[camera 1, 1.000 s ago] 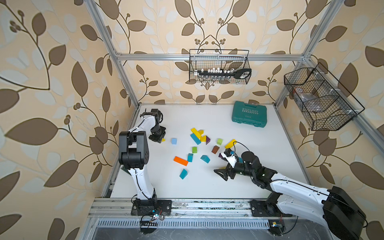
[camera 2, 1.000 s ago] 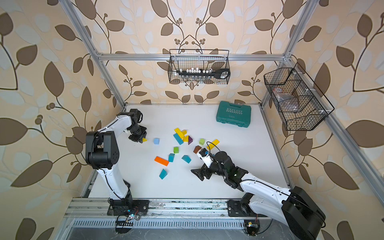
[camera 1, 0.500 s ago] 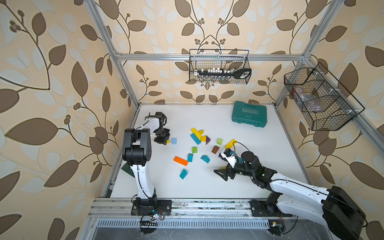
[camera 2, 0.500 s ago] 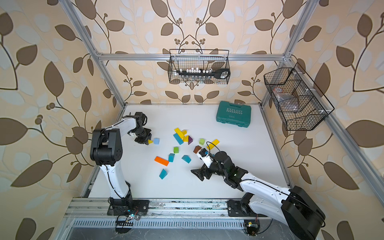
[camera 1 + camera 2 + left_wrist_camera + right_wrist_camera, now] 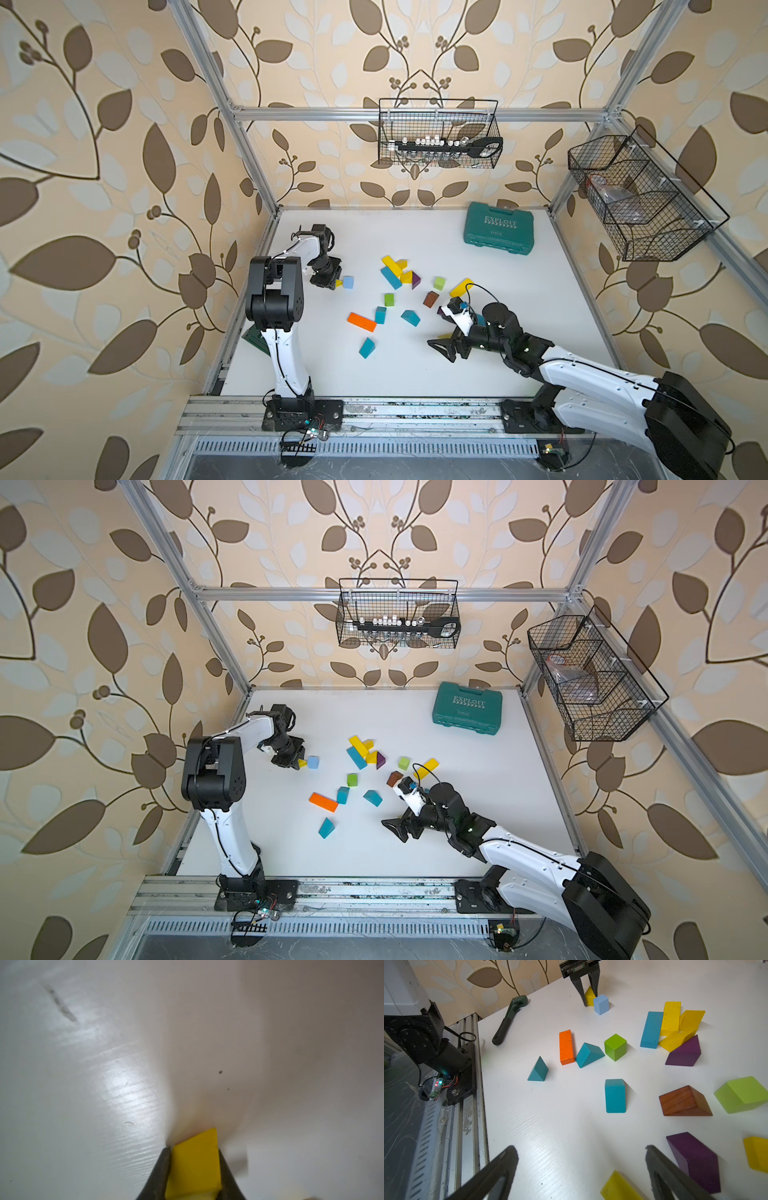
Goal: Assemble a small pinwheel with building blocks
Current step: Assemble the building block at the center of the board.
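Your left arm has swung inward over the last second, carrying its load away from the table's left edge to a spot just beside the pale-blue cube. Your right arm has not shifted.

Your left gripper is clamped on a small yellow wedge, with one finger pressed on each flat side. From the right wrist view you see that wedge standing point-up, low at the white table, just behind the cube. Whether the wedge and cube touch, you cannot tell.

Your right gripper hangs spread wide with nothing between its fingers, low over a yellow block near the front. A purple wedge lies just outside one finger.

Your other blocks lie loose mid-table. An orange bar sits just beside a teal wedge, with a green cube near them. Farther back, a teal bar lies against yellow pieces, and a brown wedge sits to their right. A teal case rests well apart near the far right corner.
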Robot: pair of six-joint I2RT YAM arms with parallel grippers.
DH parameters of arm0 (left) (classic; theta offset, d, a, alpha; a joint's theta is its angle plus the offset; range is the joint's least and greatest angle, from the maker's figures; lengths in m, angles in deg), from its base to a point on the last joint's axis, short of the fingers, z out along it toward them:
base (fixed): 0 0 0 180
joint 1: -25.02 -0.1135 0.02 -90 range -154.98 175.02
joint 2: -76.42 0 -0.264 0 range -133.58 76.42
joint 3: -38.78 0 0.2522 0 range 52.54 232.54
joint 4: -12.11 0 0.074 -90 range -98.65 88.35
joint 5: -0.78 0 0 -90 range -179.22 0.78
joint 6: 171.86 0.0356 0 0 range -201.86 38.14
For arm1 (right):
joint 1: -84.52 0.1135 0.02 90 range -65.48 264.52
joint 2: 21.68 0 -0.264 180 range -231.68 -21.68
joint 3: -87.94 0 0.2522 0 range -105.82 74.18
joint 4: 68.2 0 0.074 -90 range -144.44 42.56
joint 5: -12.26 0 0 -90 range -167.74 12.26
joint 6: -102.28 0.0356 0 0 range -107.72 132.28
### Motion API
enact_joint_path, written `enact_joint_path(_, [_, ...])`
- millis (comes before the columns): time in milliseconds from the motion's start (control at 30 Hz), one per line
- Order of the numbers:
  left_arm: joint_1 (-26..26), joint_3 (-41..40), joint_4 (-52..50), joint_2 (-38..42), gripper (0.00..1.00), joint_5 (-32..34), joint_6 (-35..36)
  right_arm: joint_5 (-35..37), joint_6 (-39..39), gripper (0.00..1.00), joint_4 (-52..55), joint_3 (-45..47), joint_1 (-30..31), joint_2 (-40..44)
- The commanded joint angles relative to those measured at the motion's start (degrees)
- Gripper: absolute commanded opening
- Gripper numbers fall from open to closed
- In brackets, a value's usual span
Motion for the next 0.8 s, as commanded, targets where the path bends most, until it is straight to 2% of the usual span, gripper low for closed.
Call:
enact_joint_path(0, [0.5,0.9,-2.1,-1.8,0.24,-0.2,-0.4,-1.1,-0.3,0.97,0.3,0.1,0.0,-0.2])
enact_joint_path(133, [0.5,1.2,-3.1,-1.9,0.36,0.3,-0.2,-1.2,-0.3,0.97,0.3,0.3,0.0,0.0])
enact_joint_path(233, [0.5,1.9,-3.9,-1.9,0.37,0.8,0.4,-1.1,-0.3,0.97,0.4,0.3,0.1,0.3])
enact_joint_path(367, [0.5,3.2,-4.9,-2.0,0.48,1.1,0.9,-1.2,-0.3,0.97,0.4,0.2,0.2,0.3])
enact_joint_path(633, [0.4,5.3,-6.7,1.1,0.61,1.7,4.6,-1.2,-0.3,0.97,0.2,0.2,0.2,0.2])
enact_joint_path(767, [-0.1,7.0,-8.3,5.0,0.81,2.0,7.3,-2.1,0.5,0.99,-0.9,0.5,0.2,1.4])
